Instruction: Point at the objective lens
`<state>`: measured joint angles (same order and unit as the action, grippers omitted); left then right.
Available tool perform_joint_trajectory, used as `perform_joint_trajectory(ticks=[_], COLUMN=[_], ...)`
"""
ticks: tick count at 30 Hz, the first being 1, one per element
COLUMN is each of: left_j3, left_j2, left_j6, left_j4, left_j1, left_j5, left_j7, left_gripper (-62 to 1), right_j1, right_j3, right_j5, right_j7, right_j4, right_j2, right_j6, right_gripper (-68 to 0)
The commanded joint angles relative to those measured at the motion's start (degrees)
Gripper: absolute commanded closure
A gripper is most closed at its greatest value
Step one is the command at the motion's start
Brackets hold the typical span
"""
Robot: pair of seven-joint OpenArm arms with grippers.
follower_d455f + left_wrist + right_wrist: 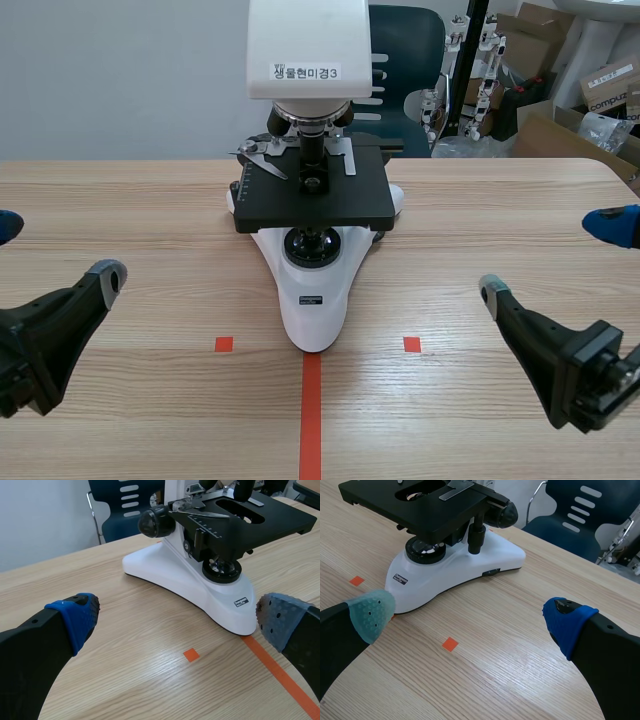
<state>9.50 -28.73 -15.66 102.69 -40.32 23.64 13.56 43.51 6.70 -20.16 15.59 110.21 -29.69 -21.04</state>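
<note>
A white microscope (316, 290) with a black stage (312, 198) stands at the table's middle. Its objective lens (312, 140) hangs under the white head, just above the stage. My left gripper (56, 250) is open, low at the left and well short of the microscope. My right gripper (552, 256) is open at the right, equally far from it. In the left wrist view the microscope (190, 580) lies ahead of the open left gripper (177, 620), with dark objective tips (243, 487) over the stage. In the right wrist view the open right gripper (469, 617) faces the microscope base (455, 565).
A dark blue chair (405, 50) stands behind the table. Cardboard boxes (585, 95) and a metal stand sit at the back right. Bare wooden tabletop (480, 220) lies on both sides of the microscope.
</note>
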Motion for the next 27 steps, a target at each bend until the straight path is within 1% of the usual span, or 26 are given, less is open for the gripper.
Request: perform_joint_trajectory(ticks=[1,23,27], left_j3=[0.2,0.2,0.2], left_j2=[0.3,0.2,-0.4], left_j6=[-0.1,-0.1,-0.1], left_j4=[1.0,1.0,1.0], left_j1=[0.2,0.4,0.9], left_j5=[0.6,0.5,0.5], left_j7=[0.8,0.6,0.5], left_gripper=[-62.3,-62.3,-62.3], right_j1=[-0.7,-0.7,-0.7], right_j3=[0.3,0.3,0.3], right_j5=[-0.8,-0.8,-0.8], right_j7=[0.6,0.6,0.6], right_j4=[0.4,0.4,0.4], right_j2=[-0.4,-0.4,-0.4], right_j6=[0.0,0.0,0.0], right_gripper=[-67.9,-67.9,-67.9])
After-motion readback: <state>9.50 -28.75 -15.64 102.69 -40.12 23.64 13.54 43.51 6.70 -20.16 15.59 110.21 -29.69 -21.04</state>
